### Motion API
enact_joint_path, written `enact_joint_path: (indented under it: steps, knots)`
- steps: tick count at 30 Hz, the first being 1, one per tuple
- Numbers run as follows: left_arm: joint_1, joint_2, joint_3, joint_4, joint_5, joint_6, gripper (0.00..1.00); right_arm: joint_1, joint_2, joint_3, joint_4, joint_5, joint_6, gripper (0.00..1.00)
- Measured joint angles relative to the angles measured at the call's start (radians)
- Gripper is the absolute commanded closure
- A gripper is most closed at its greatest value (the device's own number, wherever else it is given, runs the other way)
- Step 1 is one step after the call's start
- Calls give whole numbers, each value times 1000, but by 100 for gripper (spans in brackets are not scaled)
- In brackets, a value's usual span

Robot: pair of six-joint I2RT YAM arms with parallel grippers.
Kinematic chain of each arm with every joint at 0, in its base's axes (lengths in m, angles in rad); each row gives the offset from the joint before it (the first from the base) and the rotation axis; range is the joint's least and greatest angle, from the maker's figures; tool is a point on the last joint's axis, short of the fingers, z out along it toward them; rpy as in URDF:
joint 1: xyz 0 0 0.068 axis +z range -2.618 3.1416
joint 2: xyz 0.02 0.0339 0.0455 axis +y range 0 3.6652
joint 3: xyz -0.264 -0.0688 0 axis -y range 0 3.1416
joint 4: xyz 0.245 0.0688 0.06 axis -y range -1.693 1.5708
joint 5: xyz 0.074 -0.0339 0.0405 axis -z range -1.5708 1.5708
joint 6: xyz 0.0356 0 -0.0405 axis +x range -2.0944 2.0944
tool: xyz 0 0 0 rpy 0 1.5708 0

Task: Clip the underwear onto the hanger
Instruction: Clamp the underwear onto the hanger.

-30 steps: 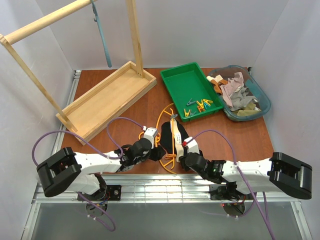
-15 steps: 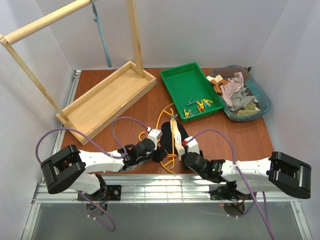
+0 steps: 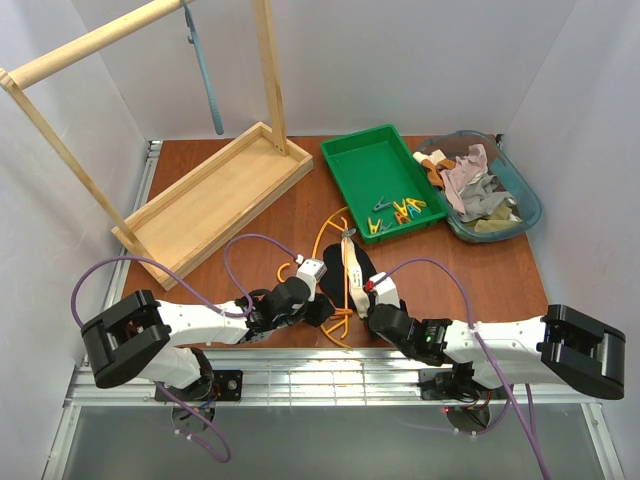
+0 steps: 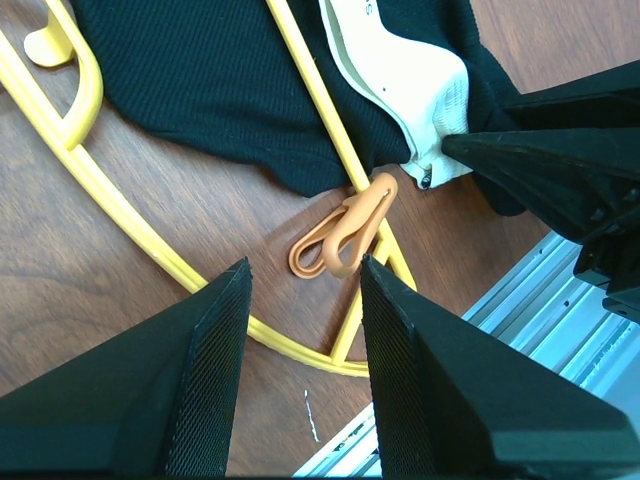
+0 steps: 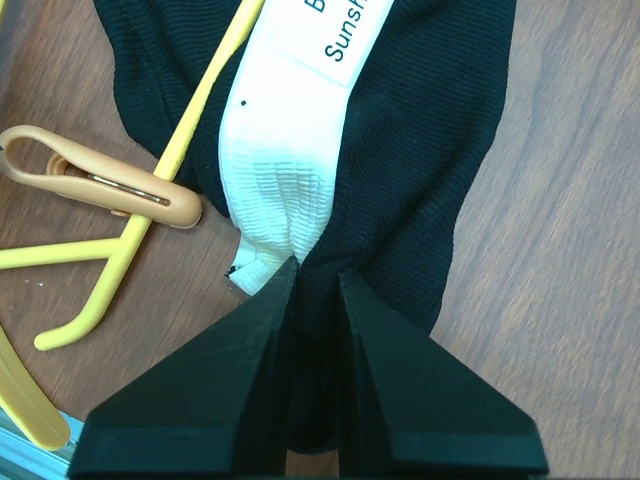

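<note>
**A:** How is the left arm sitting?

**B:** Low along the table's [image 3: 500, 280] near edge, forearm reaching toward the middle. The left gripper [image 4: 305, 265] has its 2 fingers parted and holds nothing. An orange clothespin [image 4: 340, 232] lies just ahead of them.

**A:** And the hanger [image 4: 130, 215]?

**B:** Flat on the table at centre front. 1 bar crosses over the underwear [image 5: 420, 150].

**A:** The right arm?

**B:** Also low, reaching in from the right. The right gripper [image 5: 318, 268] is pinched onto the underwear's near end, beside the white waistband.
</note>
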Motion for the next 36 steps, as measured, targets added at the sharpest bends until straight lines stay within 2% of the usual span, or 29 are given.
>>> enact_joint_path:
  steps: [9, 19, 20, 22, 25, 29, 33, 36]
  knots:
    - [-1, 42, 0, 19, 2, 0, 63, 0, -5, 2, -5, -12, -6, 96]
    - [-1, 115, 9, 52, -10, -2, 86, 7, -61, 2, -29, -51, -25, 99]
    - [-2, 120, 11, 54, -9, -2, 92, 7, -64, 2, -29, -58, -26, 99]
    - [-2, 125, 14, 58, -8, -4, 96, 7, -66, 2, -29, -67, -27, 99]
    - [-2, 122, 14, 54, -7, -1, 97, 7, -66, 2, -33, -73, -27, 99]
    - [-2, 57, 1, 47, -5, 2, 85, 7, -66, 2, -33, -76, -27, 99]
    - [-2, -48, -21, 55, -10, -4, 80, 9, -66, 2, -33, -77, -27, 99]
    - [-3, -67, -23, 69, -14, -1, 71, 10, -66, 2, -33, -77, -27, 99]
